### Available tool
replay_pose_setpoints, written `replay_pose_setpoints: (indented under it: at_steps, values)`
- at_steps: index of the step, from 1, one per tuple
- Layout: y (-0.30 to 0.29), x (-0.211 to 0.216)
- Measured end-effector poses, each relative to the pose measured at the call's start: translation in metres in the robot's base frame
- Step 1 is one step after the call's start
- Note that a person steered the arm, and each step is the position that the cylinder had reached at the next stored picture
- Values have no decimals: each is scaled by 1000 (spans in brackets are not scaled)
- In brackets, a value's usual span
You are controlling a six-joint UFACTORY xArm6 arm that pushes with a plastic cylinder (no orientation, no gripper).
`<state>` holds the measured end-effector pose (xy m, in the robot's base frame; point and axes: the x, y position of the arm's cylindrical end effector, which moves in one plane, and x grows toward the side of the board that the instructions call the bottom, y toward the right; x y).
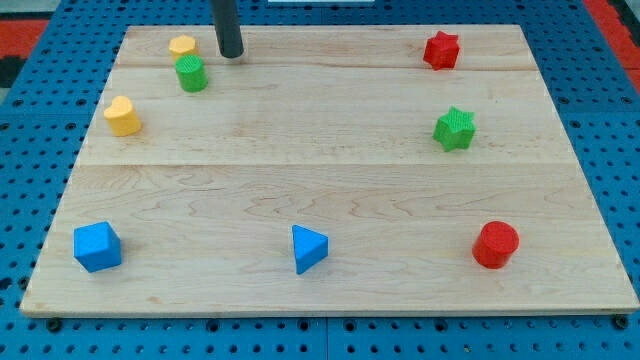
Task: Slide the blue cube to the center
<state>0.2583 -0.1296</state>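
Note:
The blue cube (97, 246) sits near the bottom left corner of the wooden board (330, 190). My tip (231, 54) touches the board near the view's top, left of the middle, far from the blue cube. It stands just right of a green cylinder (191, 73) and a yellow block (182, 46), without touching them.
A yellow heart block (122, 116) lies at the left. A blue triangular block (308, 248) lies at the bottom middle. A red cylinder (495, 244) is at the bottom right, a green star (454, 128) at the right, a red star (440, 50) at the top right.

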Motion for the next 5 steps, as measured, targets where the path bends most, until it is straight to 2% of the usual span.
replay_pose_setpoints:
  at_steps: [1, 2, 3, 4, 5]
  values:
    - [-24, 31]
    - [0, 83]
    - [65, 155]
    - [38, 263]
    - [-66, 330]
